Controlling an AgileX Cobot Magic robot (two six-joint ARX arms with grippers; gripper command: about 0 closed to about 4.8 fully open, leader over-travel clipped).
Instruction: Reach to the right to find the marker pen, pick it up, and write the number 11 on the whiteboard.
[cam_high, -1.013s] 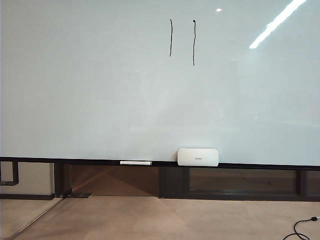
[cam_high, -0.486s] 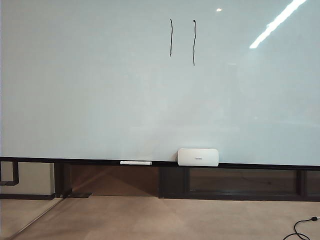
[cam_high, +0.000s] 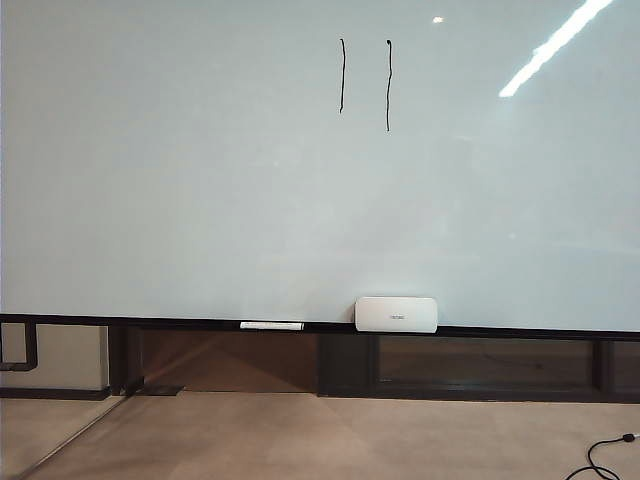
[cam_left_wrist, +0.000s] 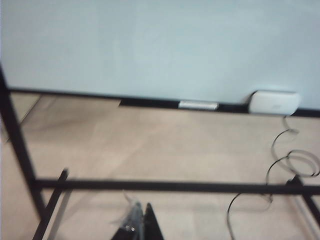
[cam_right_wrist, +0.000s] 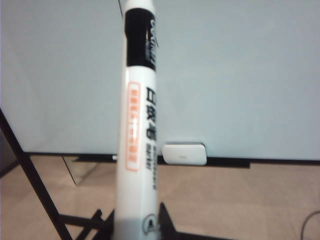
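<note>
A glossy pale whiteboard (cam_high: 200, 180) fills nearly the whole exterior view, with ceiling lights reflected as a bright streak at about 1 o'clock. The number 11 (cam_high: 365, 82) stands high on it, near 12 o'clock: two thin black strokes side by side, the right one longer and topped with a dot. Along the board's dark lower ledge (cam_high: 150, 323) lie a slim white pen (cam_high: 271, 325) and, just beside it toward 3 o'clock, a white rounded eraser box (cam_high: 396, 313). Below the ledge is a dark recess, then a beige floor (cam_high: 330, 435) with a black cable (cam_high: 600, 455) curling in at 5 o'clock. Neither arm shows in this view.

In the right wrist view the right gripper (cam_right_wrist: 137, 225) pinches the marker pen (cam_right_wrist: 138, 125) at its base; the pen (a white barrel with a black band and printed labels) stands upright in front of the board, its tip out of frame.

In the left wrist view the left gripper (cam_left_wrist: 141, 225) sits low over a black frame (cam_left_wrist: 175, 186) and the floor, its dark fingertips pressed close together with nothing between them. The picture is blurred.
</note>
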